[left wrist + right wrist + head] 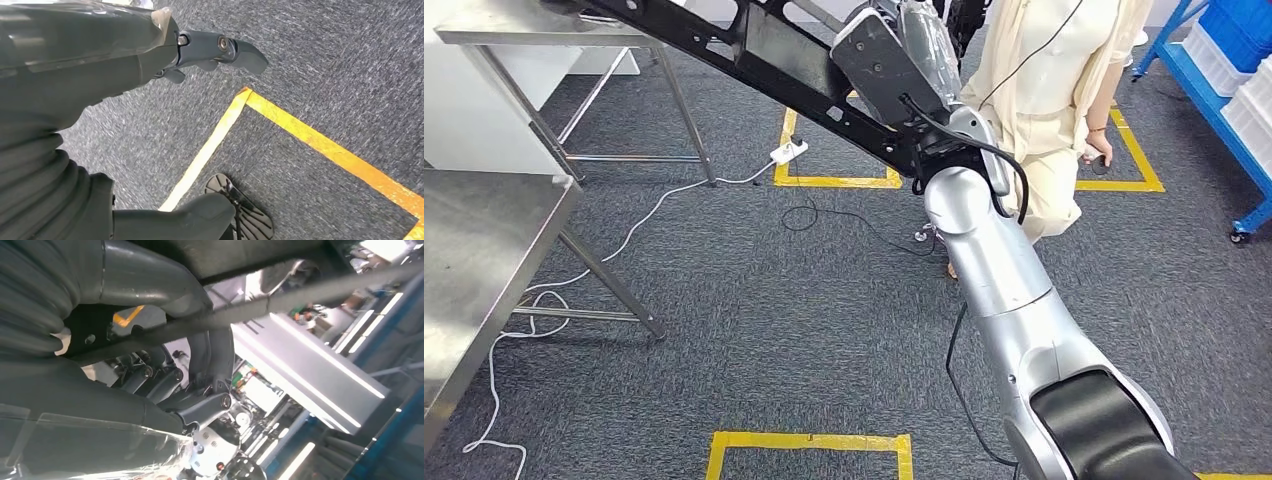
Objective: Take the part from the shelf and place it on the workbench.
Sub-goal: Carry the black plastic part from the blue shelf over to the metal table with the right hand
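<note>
The long black part (724, 45) runs off the head view's top-left edge — its far end unseen; right hand (165, 385) fingers mostly hidden behind it

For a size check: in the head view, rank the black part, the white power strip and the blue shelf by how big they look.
1. Black part, largest, though nearest the camera.
2. Blue shelf, cut off by the frame.
3. White power strip, smallest.

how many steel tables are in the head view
2: one steel table at the left edge, and a second steel table at the top left, under the far end of the long black part. More may sit outside the frame.
</note>
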Controlling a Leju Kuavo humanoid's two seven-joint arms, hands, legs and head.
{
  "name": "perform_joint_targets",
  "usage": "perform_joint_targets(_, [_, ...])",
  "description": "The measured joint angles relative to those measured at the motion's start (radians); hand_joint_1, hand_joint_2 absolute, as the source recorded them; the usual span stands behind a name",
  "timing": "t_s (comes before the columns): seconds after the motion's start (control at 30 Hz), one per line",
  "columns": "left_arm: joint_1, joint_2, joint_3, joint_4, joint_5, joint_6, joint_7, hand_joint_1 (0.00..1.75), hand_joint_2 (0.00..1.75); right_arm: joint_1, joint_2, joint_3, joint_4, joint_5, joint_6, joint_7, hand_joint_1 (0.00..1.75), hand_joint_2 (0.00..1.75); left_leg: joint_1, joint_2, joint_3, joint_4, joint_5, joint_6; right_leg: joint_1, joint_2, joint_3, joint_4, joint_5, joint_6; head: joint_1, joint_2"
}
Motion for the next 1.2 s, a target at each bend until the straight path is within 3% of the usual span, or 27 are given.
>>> perform_joint_targets(0.1, [0.006, 0.002, -0.008, 0.000, -0.001, -0.001, -0.004, 0.00, 1.75, 0.005, -0.008, -0.008, -0.003, -0.008, 0.000, -0.014, 1.75, 1.75, 0.005, -0.012, -0.009, 0.000, 0.003, -0.019, 0.007, -0.009, 0.008, -0.015, 0.011, -0.021, -0.002, 0.000])
perform_joint_targets(0.17, [0.008, 0.003, -0.011, 0.000, -0.003, -0.002, -0.008, 0.00, 1.75, 0.006, -0.009, -0.010, -0.004, -0.008, 0.000, -0.020, 1.75, 1.75, 0.006, 0.024, -0.023, 0.028, -0.016, -0.025, 0.007, -0.021, 0.009, -0.018, 0.016, -0.035, -0.005, 0.000])
perform_joint_targets(0.23, [0.007, 0.003, -0.014, 0.000, -0.005, -0.003, -0.011, 0.00, 1.75, 0.007, -0.010, -0.013, -0.004, -0.007, 0.000, -0.023, 1.75, 1.75, 0.004, 0.071, -0.070, 0.133, -0.074, -0.029, 0.012, -0.037, 0.009, -0.020, 0.015, -0.048, -0.008, 0.000])
perform_joint_targets(0.3, [0.006, 0.003, -0.017, 0.001, -0.006, -0.005, -0.013, 0.00, 1.75, 0.012, -0.012, -0.016, -0.004, -0.007, 0.000, -0.023, 1.75, 1.75, 0.005, 0.084, -0.131, 0.263, -0.129, -0.029, 0.022, -0.056, 0.009, -0.020, 0.013, -0.054, -0.008, 0.000])
perform_joint_targets(0.33, [0.006, 0.003, -0.017, 0.001, -0.007, -0.006, -0.014, 0.00, 1.75, 0.014, -0.013, -0.016, -0.004, -0.007, 0.000, -0.023, 1.75, 1.75, 0.004, 0.085, -0.144, 0.293, -0.135, -0.027, 0.026, -0.066, 0.009, -0.019, 0.013, -0.056, -0.009, 0.000])
perform_joint_targets(0.37, [0.006, 0.004, -0.018, 0.001, -0.006, -0.007, -0.014, 0.00, 1.75, 0.015, -0.013, -0.017, -0.004, -0.007, 0.000, -0.023, 1.75, 1.75, 0.002, 0.087, -0.136, 0.279, -0.121, -0.022, 0.030, -0.075, 0.009, -0.019, 0.012, -0.057, -0.009, 0.000])
perform_joint_targets(0.4, [0.006, 0.004, -0.018, 0.001, -0.006, -0.007, -0.014, 0.00, 1.75, 0.016, -0.013, -0.017, -0.004, -0.007, 0.000, -0.023, 1.75, 1.75, -0.002, 0.092, -0.106, 0.227, -0.094, -0.015, 0.033, -0.083, 0.010, -0.019, 0.011, -0.058, -0.009, 0.000])
perform_joint_targets(0.47, [0.005, 0.006, -0.018, 0.001, -0.006, -0.008, -0.014, 0.00, 1.75, 0.015, -0.014, -0.018, -0.004, -0.006, 0.000, -0.023, 1.75, 1.75, -0.017, 0.128, -0.027, 0.088, -0.045, 0.004, 0.039, -0.100, 0.013, -0.019, 0.009, -0.058, -0.008, 0.000])
perform_joint_targets(0.53, [0.002, 0.007, -0.018, 0.001, -0.007, -0.008, -0.015, 0.00, 1.75, 0.015, -0.015, -0.020, -0.004, -0.006, -0.001, -0.023, 1.75, 1.75, -0.032, 0.150, 0.011, 0.018, -0.030, 0.018, 0.042, -0.117, 0.015, -0.020, 0.007, -0.056, -0.008, 0.000])
perform_joint_targets(0.6, [0.002, 0.007, -0.019, 0.001, -0.007, -0.008, -0.015, 0.00, 1.75, 0.014, -0.014, -0.021, -0.004, -0.007, -0.001, -0.023, 1.75, 1.75, -0.036, 0.133, 0.011, 0.008, -0.026, 0.026, 0.044, -0.132, 0.016, -0.023, 0.006, -0.053, -0.008, 0.000])
perform_joint_targets(0.67, [0.002, 0.008, -0.019, 0.001, -0.007, -0.008, -0.015, 0.00, 1.75, 0.014, -0.014, -0.021, -0.005, -0.007, -0.001, -0.024, 1.75, 1.75, -0.029, 0.117, 0.020, -0.010, -0.013, 0.036, 0.042, -0.110, 0.007, -0.003, -0.006, -0.048, -0.007, 0.000])
perform_joint_targets(0.77, [-0.001, 0.009, -0.019, 0.001, -0.008, -0.008, -0.015, 0.00, 1.75, 0.015, -0.021, -0.025, -0.005, -0.007, -0.001, -0.025, 1.75, 1.75, -0.019, 0.089, 0.027, -0.024, -0.002, 0.044, 0.033, -0.047, -0.065, 0.155, -0.077, -0.048, -0.003, 0.000])
perform_joint_targets(0.83, [-0.001, 0.009, -0.019, 0.001, -0.008, -0.009, -0.015, 0.00, 1.75, 0.020, -0.026, -0.026, -0.005, -0.007, -0.001, -0.025, 1.75, 1.75, -0.018, 0.072, 0.026, -0.023, -0.001, 0.043, 0.027, -0.040, -0.113, 0.256, -0.112, -0.044, -0.001, 0.000])
perform_joint_targets(0.87, [0.000, 0.008, -0.019, 0.001, -0.008, -0.009, -0.015, 0.00, 1.75, 0.022, -0.028, -0.027, -0.005, -0.007, -0.001, -0.025, 1.75, 1.75, -0.017, 0.063, 0.026, -0.023, -0.001, 0.042, 0.024, -0.039, -0.121, 0.271, -0.112, -0.038, -0.001, 0.000])
perform_joint_targets(0.93, [0.000, 0.008, -0.019, 0.002, -0.008, -0.009, -0.015, 0.00, 1.75, 0.025, -0.029, -0.027, -0.005, -0.006, -0.001, -0.025, 1.75, 1.75, -0.013, 0.040, 0.027, -0.020, -0.002, 0.038, 0.015, -0.037, -0.094, 0.211, -0.076, -0.016, -0.001, 0.000])
perform_joint_targets(1.0, [0.000, 0.008, -0.019, 0.002, -0.008, -0.009, -0.015, 0.00, 1.75, 0.025, -0.031, -0.027, -0.005, -0.007, -0.001, -0.025, 1.75, 1.75, -0.009, 0.017, 0.024, -0.010, -0.007, 0.026, 0.003, -0.015, -0.028, 0.069, -0.019, 0.007, 0.000, 0.000])
perform_joint_targets(1.03, [0.000, 0.009, -0.019, 0.002, -0.008, -0.009, -0.015, 0.00, 1.75, 0.025, -0.031, -0.027, -0.005, -0.007, -0.001, -0.025, 1.75, 1.75, -0.008, 0.008, 0.019, -0.005, -0.009, 0.018, -0.001, -0.004, -0.003, 0.017, 0.000, 0.009, 0.000, 0.000])
perform_joint_targets(1.1, [0.002, 0.009, -0.019, 0.003, -0.008, -0.009, -0.015, 0.00, 1.75, 0.026, -0.031, -0.027, -0.005, -0.007, -0.002, -0.025, 1.75, 1.75, -0.005, -0.008, 0.010, 0.000, -0.009, 0.002, 0.002, 0.003, 0.012, -0.016, 0.008, 0.000, -0.001, 0.000])
perform_joint_targets(1.13, [0.004, 0.009, -0.019, 0.004, -0.008, -0.009, -0.015, 0.00, 1.75, 0.026, -0.029, -0.027, -0.005, -0.008, -0.003, -0.026, 1.75, 1.75, -0.002, -0.015, 0.006, -0.002, -0.006, -0.004, 0.004, -0.005, 0.012, -0.017, 0.011, -0.008, -0.002, 0.000])
perform_joint_targets(1.2, [0.007, 0.009, -0.019, 0.005, -0.010, -0.008, -0.015, 0.00, 1.75, 0.026, -0.022, -0.028, -0.005, -0.011, -0.007, -0.029, 1.75, 1.75, 0.002, 0.000, -0.003, 0.010, -0.015, -0.013, 0.002, -0.019, 0.014, -0.022, 0.015, -0.022, -0.003, 0.000])
